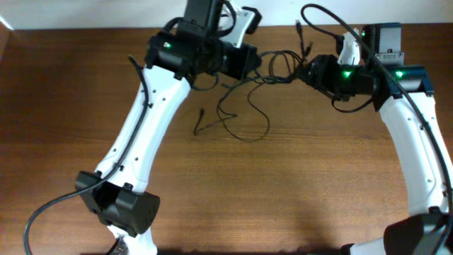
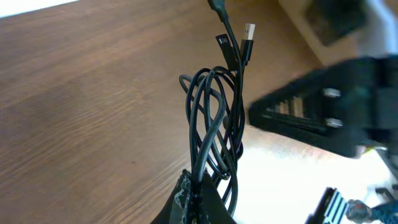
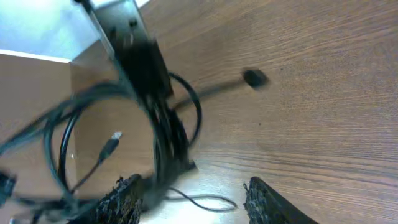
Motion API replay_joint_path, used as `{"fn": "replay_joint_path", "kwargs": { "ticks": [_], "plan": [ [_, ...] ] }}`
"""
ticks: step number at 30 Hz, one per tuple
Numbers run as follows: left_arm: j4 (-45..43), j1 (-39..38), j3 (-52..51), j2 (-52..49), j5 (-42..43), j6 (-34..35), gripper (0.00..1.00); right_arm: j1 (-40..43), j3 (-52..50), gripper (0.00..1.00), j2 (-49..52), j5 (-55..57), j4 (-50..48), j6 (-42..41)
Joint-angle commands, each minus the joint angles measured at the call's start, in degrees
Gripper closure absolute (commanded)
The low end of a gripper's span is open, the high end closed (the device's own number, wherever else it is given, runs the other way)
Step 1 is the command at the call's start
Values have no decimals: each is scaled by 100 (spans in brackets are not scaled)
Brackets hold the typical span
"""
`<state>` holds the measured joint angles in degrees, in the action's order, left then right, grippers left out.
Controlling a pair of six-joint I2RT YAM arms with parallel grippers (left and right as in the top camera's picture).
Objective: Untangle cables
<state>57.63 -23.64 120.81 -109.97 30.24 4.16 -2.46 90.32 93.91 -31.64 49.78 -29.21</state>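
At the worktop's far edge: both arms reach in toward the middle of that edge, and their grippers face each other with the tangle between them.
Worktop (image 1: 318, 184): brown wood grain. The near half carries only the arm bases.
Left arm (image 1: 141, 127): white, rising from the near left corner and slanting toward the far edge.
Right arm (image 1: 410, 134): white, curving up from the near right corner to the far right, with green lights lit near its wrist.
Left gripper (image 2: 194, 194): jaws pinched tight on the cables, which rise out of its tips as a bundle of loops.
Right gripper (image 3: 193, 200): fingers stand well apart with bare wood showing between them. A blurred strand passes close by the left-hand finger, and I cannot tell whether it touches.
Cables (image 2: 214, 118): thin black cords, several strands twisted together. They are bunched between the two grippers near the far edge, lifted off the wood at the left gripper. Slack loops trail from the bunch toward the middle of the worktop.
Loose end (image 1: 199, 131): a dark tip lying flat on the wood, nearer the middle than the bunch and left of the trailing loops.
Silvery plug (image 2: 249, 31): at the top of the held bundle, just beside a black plug.
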Motion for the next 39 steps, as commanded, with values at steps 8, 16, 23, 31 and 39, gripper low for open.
{"fn": "replay_joint_path", "kwargs": {
  "ticks": [8,16,23,31,39],
  "plan": [
    [-144,-256,85,70,-142,55,100,-26,52,96,306,466,122,-103],
    [-94,101,85,72,-2732,59,100,55,48,96,313,1867,1163,350],
    [111,153,85,127,-3864,59,100,586,48,96,313,2083,1513,422],
    [151,157,85,232,-142,-376,100,592,334,80,310,-184,1156,1626],
    [48,157,85,212,-503,-144,100,575,925,55,308,-1043,1213,1685]
  ]
}}
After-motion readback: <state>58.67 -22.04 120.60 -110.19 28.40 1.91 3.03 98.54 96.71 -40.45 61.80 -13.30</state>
